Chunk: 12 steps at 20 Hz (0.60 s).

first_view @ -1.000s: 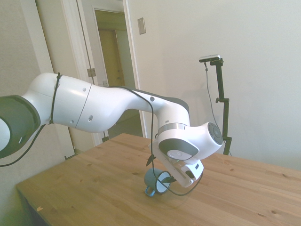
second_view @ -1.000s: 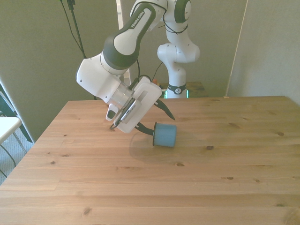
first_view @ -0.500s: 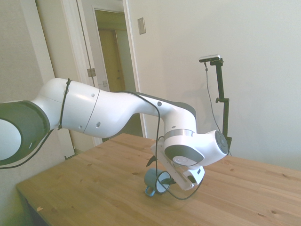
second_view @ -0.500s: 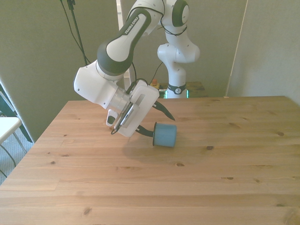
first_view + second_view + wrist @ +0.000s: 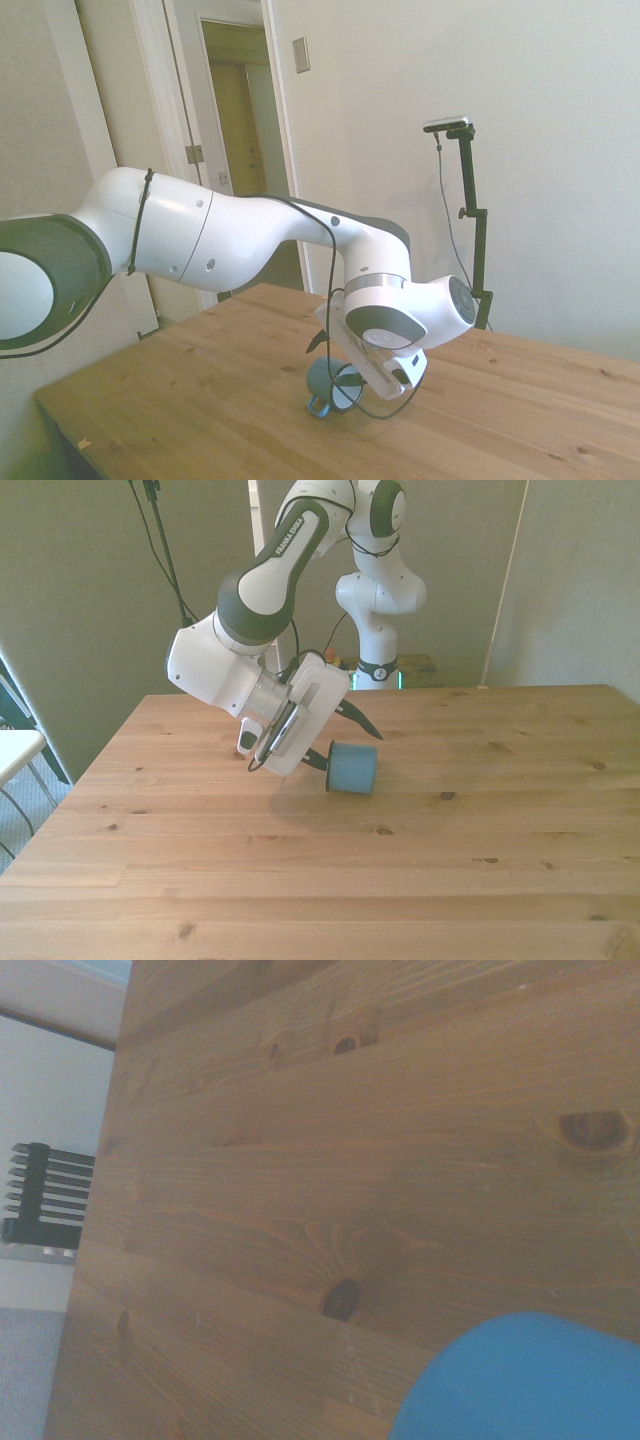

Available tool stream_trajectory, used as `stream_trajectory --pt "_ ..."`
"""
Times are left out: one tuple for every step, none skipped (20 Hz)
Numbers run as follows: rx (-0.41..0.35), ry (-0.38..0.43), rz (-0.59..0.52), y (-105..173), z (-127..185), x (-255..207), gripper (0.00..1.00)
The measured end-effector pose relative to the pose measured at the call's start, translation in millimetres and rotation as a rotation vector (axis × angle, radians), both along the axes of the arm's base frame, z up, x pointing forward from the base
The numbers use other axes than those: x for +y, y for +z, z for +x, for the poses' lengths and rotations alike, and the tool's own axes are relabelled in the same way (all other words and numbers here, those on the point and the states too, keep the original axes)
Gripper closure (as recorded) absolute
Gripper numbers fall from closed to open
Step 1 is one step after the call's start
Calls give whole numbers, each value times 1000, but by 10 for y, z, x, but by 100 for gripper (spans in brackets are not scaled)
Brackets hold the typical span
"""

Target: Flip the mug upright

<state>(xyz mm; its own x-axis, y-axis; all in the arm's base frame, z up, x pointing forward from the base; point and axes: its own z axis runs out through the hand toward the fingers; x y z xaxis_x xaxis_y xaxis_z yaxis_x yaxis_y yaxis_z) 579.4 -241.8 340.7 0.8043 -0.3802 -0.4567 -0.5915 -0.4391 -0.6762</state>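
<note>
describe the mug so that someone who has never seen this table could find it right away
Start from the wooden table and find the white robot arm bending low over it. Right at the arm's hand, lying on its side on the bare wood, is the mug. It is small and light blue, the only coloured thing on the tabletop, with a white inside and a small loop handle in the side view.

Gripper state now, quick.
Gripper: open, fingers spread around the open end of the mug, which lies on its side; not clamped on it.
</note>
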Motion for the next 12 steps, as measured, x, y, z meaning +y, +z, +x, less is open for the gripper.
stream_trajectory --pt "0 2 1 -3 2 10 100" --pt "1 4 2 -6 6 22 100" --pt "1 5 2 -7 9 32 100" --pt "1 6 2 -8 10 36 100" --pt "1 6 2 -8 10 35 100" --pt "1 5 2 -9 10 34 100" --pt "1 5 2 -10 8 30 100" --pt "2 5 3 -14 8 29 100" --pt "3 5 3 -21 8 29 100" --pt "4 5 4 -31 8 29 100" --pt "6 5 4 -42 8 31 100" --pt "7 6 5 -51 10 37 100"
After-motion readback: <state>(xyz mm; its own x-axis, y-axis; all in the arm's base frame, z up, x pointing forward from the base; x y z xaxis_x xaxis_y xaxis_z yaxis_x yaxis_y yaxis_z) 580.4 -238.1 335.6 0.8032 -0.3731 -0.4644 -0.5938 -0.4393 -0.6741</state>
